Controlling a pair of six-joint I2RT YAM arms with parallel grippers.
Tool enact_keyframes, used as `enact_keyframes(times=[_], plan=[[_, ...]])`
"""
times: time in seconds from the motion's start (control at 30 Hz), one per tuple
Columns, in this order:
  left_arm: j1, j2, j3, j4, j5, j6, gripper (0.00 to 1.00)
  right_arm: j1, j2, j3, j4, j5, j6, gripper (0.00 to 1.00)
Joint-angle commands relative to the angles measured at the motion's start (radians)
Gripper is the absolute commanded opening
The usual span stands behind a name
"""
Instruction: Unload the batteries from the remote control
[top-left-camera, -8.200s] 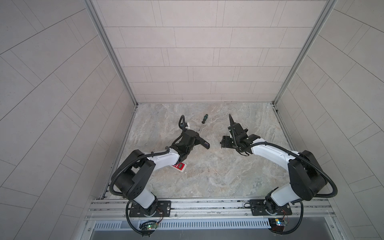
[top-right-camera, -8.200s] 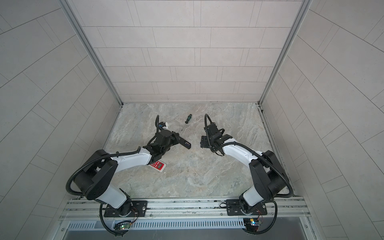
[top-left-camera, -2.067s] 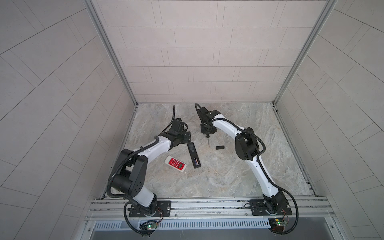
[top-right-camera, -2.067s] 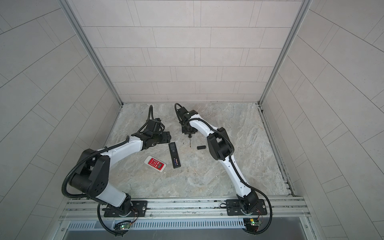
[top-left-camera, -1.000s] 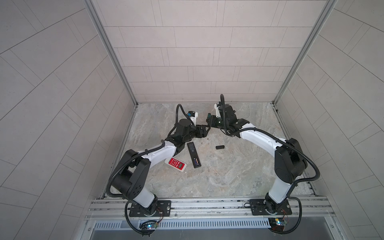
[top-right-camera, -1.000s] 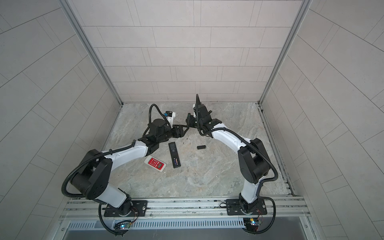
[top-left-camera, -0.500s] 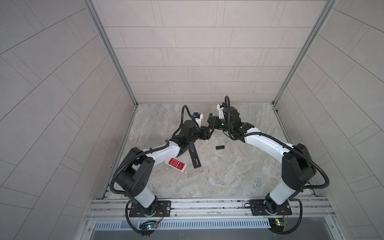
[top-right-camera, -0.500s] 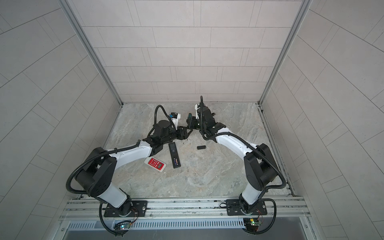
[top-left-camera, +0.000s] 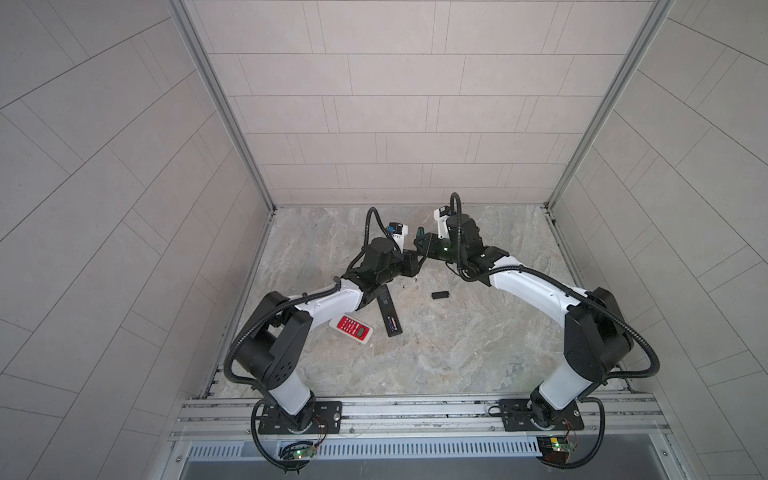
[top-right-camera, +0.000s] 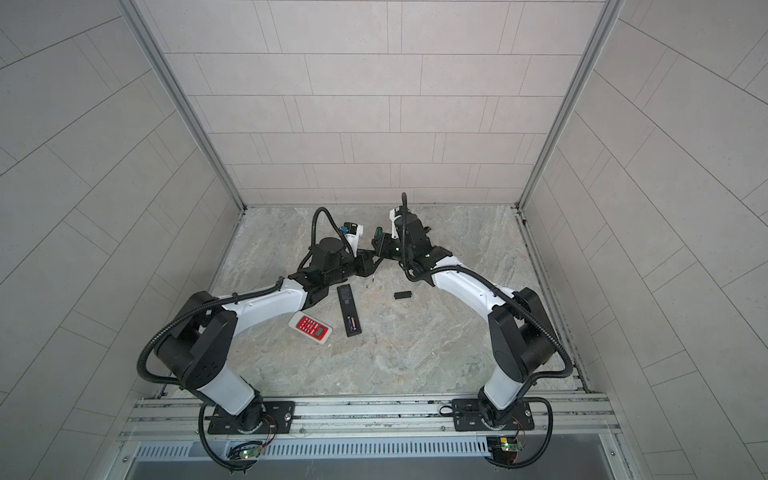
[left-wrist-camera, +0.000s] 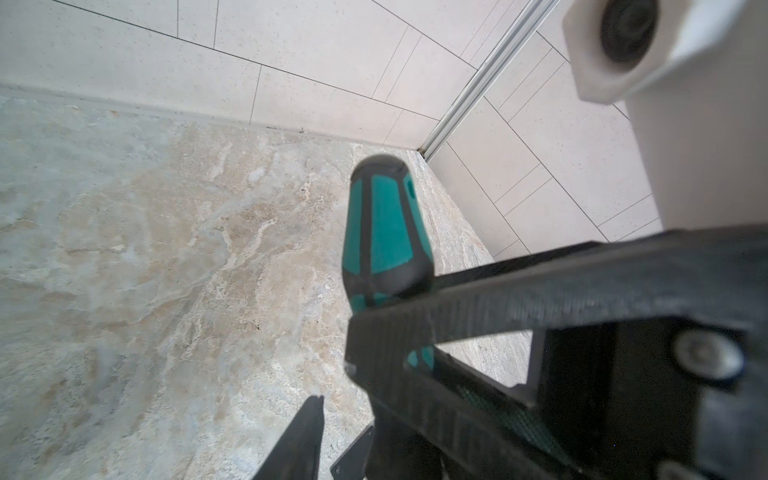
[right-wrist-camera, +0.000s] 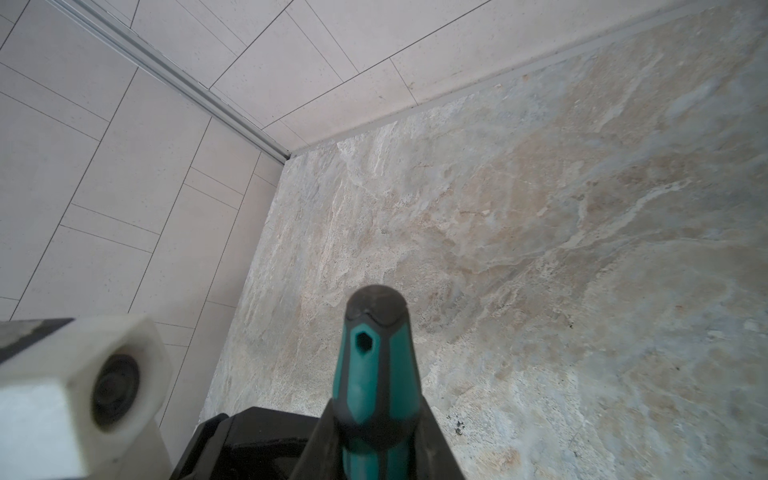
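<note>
2 top views overhead, facing down; wrist views close, share screwdriver (left-wrist-camera: 382, 232).

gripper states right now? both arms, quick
Left gripper: cannot be told; it is close to the screwdriver, but no grip shows.
Right gripper: closed, holding the screwdriver by its green handle.

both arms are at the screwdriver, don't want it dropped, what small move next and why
Probably close the left gripper fully on the screwdriver before the right gripper lets go. The right one clamps the green handle, the left sits right beside it with no firm grip visible, and the batteries lie in the open remote.
</note>
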Motion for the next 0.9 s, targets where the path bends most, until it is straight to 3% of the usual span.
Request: enact_keyframes(times=[0.0, 0.43, 0.53, 0.67, 0.87], plan=[[-0.007, 0.017, 0.032, 0.022, -0.008, 0.003, 0.42, 0.004, -0.040, -0.003, 0.042, -0.020, 0.011, 0.17], [-0.007, 0.017, 0.044, -0.002, -0.013, 0.044, 0.14, 0.003, -0.035, 0.005, 0.023, -0.051, -0.003, 0.20], [-0.007, 0.004, 0.059, -0.050, -0.014, 0.108, 0.09, -0.006, -0.038, 0.021, -0.013, -0.089, -0.032, 0.25], [-0.007, -0.013, 0.076, -0.109, -0.014, 0.206, 0.04, -0.038, -0.038, 0.050, -0.082, -0.148, -0.060, 0.41], [-0.007, -0.024, 0.086, -0.128, -0.001, 0.315, 0.03, -0.099, 0.011, 0.179, -0.306, -0.310, -0.154, 0.58]])
